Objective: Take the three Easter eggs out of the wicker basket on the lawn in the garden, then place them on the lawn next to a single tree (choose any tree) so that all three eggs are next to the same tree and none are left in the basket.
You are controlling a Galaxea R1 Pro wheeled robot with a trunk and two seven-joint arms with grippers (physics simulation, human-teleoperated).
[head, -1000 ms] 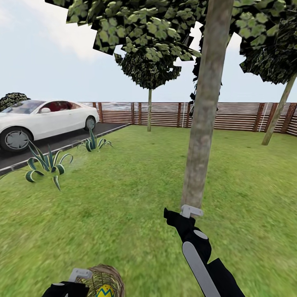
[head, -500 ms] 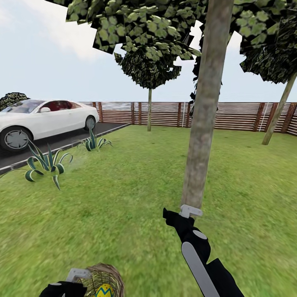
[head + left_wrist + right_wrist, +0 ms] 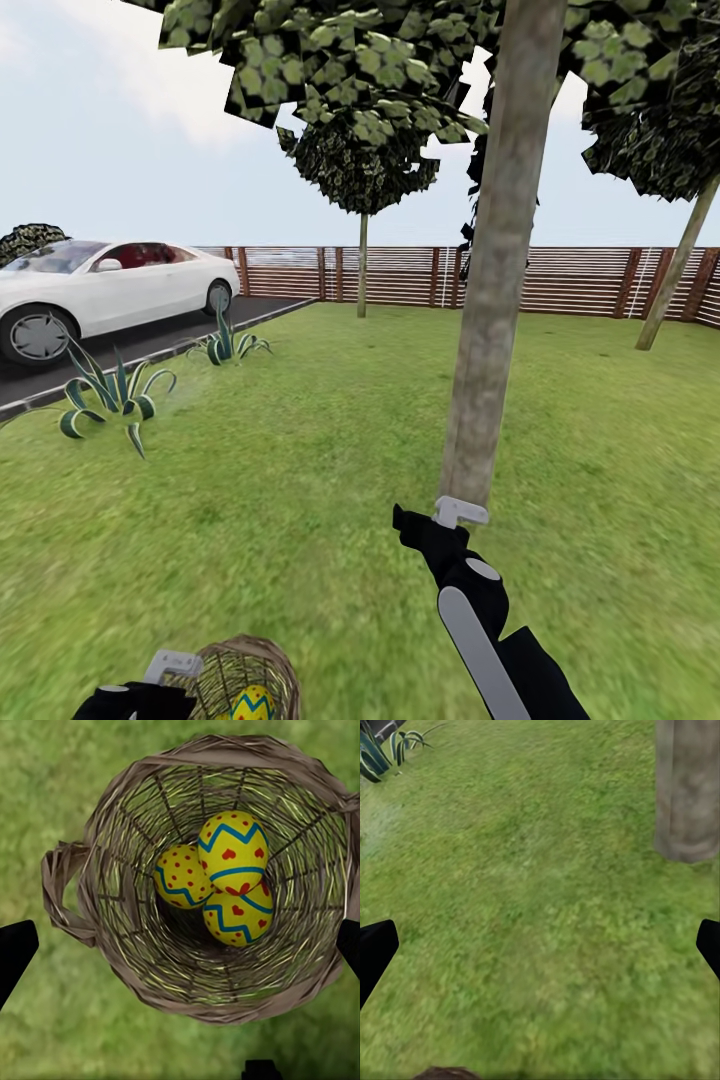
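Left gripper (image 3: 180, 945) wide open over basket (image 3: 112, 967), empty; three eggs (image 3: 231, 853) inside. Right gripper (image 3: 540, 945) wide open, empty; tree (image 3: 688, 787) at 1 o'clock.

Right fingers (image 3: 455, 513) by tree (image 3: 495, 290); basket (image 3: 245, 675) below.

Left gripper (image 3: 170, 664) low, jaws wide apart; right gripper (image 3: 455, 513) outstretched, jaws wide.
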